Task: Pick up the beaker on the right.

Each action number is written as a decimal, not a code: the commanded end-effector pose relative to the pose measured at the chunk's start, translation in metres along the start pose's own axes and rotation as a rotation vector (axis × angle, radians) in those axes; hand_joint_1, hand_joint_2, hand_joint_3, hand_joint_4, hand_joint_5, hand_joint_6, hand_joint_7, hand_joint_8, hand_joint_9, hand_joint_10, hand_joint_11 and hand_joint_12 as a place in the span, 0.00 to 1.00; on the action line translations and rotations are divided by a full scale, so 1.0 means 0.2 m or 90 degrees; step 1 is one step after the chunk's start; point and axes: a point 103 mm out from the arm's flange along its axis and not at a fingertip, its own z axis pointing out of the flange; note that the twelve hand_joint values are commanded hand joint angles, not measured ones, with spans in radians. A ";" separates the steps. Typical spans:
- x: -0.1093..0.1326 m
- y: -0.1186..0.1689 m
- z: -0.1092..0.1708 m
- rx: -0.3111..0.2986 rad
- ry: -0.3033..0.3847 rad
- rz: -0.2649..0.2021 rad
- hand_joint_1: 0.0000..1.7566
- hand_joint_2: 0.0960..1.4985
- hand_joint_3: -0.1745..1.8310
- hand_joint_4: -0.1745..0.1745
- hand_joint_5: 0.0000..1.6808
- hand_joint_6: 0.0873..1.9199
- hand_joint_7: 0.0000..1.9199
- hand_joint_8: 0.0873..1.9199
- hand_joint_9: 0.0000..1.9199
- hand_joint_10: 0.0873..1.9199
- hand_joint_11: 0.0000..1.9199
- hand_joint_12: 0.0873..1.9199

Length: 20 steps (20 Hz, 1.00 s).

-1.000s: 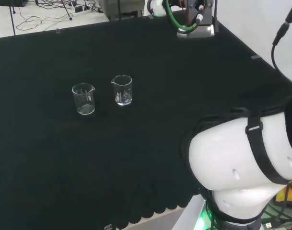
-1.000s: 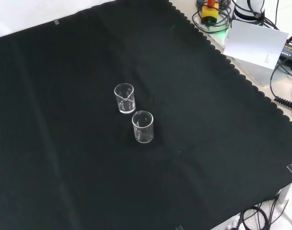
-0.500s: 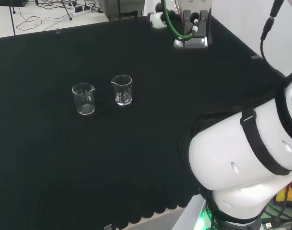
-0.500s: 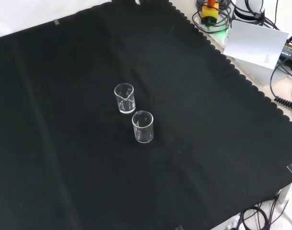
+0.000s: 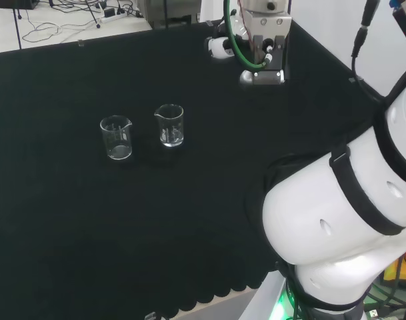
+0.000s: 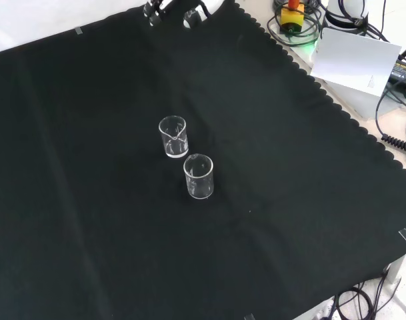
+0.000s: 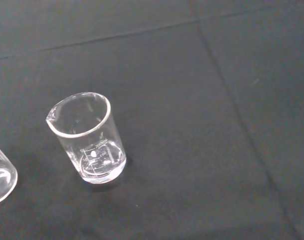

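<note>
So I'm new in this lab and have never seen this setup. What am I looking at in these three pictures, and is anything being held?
It is one white robot arm at a bench covered in black cloth, with a hand of fingers and a thumb in place of a simple clamp.

The head view is taken from behind and above the arm's base, so the big white shapes at its right are the arm's own links. The front view looks down on the cloth from the opposite side. The wrist view comes from a camera at the wrist, so things look close and large.

Two clear, empty-looking beakers stand upright on the cloth, close together but apart. In the head view they are the right beaker and the left beaker.

Nothing is held yet. The hand is just at the top edge of the front view, well away from both beakers.
</note>
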 end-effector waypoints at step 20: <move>-0.02 0.40 0.53 0.041 0.103 -0.125 0.43 0.47 0.28 0.40 0.23 0.00 0.09 0.29 0.18 0.31 0.01 0.72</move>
